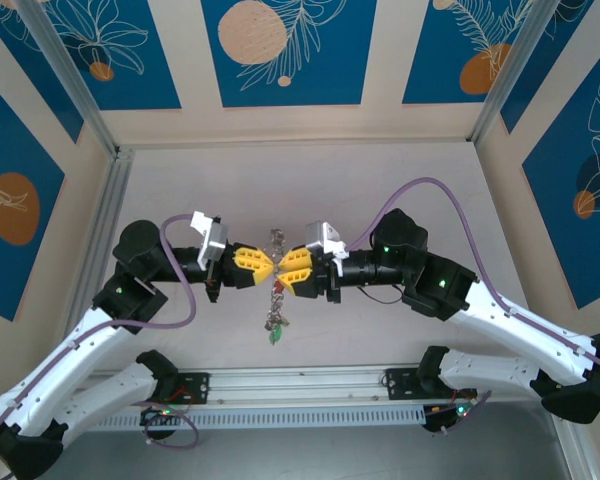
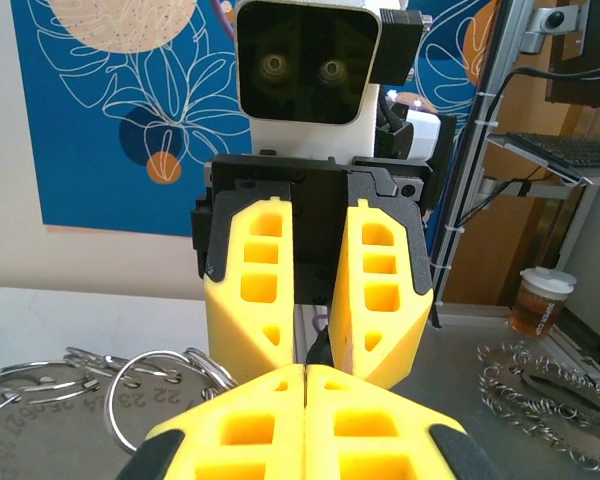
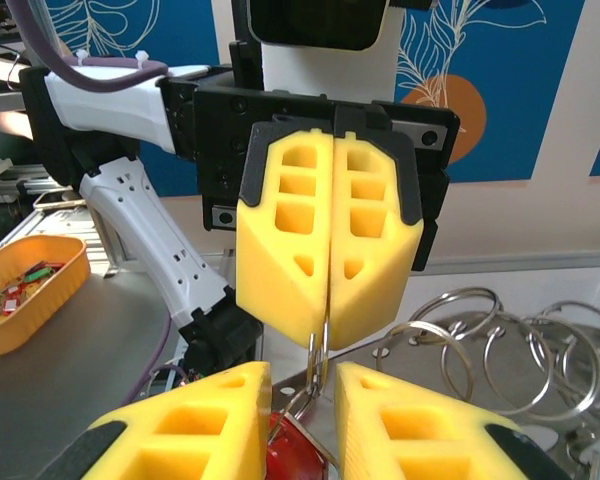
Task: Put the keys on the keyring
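Mid-task: left gripper (image 3: 328, 330) pinches shut on the keyring (image 1: 276, 295) wire at table centre, right gripper (image 3: 305, 378) stands narrow just above a red key (image 3: 292, 455), grip unclear; green key (image 1: 276, 335) seems already strung, red one threaded too.

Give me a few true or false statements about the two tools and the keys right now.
The fingers of the left tool are pressed together. True.
The right tool is shut just as tight. False: its fingers stand apart.
A red piece sits between the right tool's fingers. False: it hangs just below the fingertips.
The green tag lies on the far side of the tools. False: it lies on their near side.
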Robot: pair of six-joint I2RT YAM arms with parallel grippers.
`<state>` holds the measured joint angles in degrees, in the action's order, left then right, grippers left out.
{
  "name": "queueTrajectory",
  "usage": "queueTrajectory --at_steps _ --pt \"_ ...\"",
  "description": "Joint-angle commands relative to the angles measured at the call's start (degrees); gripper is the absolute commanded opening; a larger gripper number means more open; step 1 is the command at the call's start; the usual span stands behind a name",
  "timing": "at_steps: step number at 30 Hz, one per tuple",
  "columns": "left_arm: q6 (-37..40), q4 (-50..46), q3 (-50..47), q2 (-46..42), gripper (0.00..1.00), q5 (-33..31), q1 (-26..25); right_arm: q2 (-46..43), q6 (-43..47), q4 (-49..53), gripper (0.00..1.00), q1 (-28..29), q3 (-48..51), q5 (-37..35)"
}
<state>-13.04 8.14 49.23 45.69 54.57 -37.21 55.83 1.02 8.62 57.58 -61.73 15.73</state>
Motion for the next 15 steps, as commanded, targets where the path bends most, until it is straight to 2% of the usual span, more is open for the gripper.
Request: queueTrajectory --at_steps 1,7,12,15 --pt "-1.35 5.16 -0.27 -0.69 0.0 1.86 -0.34 0.2 -1.28 -2.3 0.21 -0.45 -0.58 1.36" --pt "-2.5 6.91 -0.98 -0.57 0.0 2.04 -0.34 1.28 -1.08 -0.75 0.11 -0.81 -1.31 0.5" --pt "-2.44 7.14 -1.07 -0.49 0.0 1.77 -0.38 1.74 -0.91 0.78 0.18 -0.87 -1.77 0.64" --pt "-2.79 7.57 -0.98 -0.52 0.0 1.68 -0.4 1.33 -1.02 0.65 0.19 -0.82 -1.14 0.28"
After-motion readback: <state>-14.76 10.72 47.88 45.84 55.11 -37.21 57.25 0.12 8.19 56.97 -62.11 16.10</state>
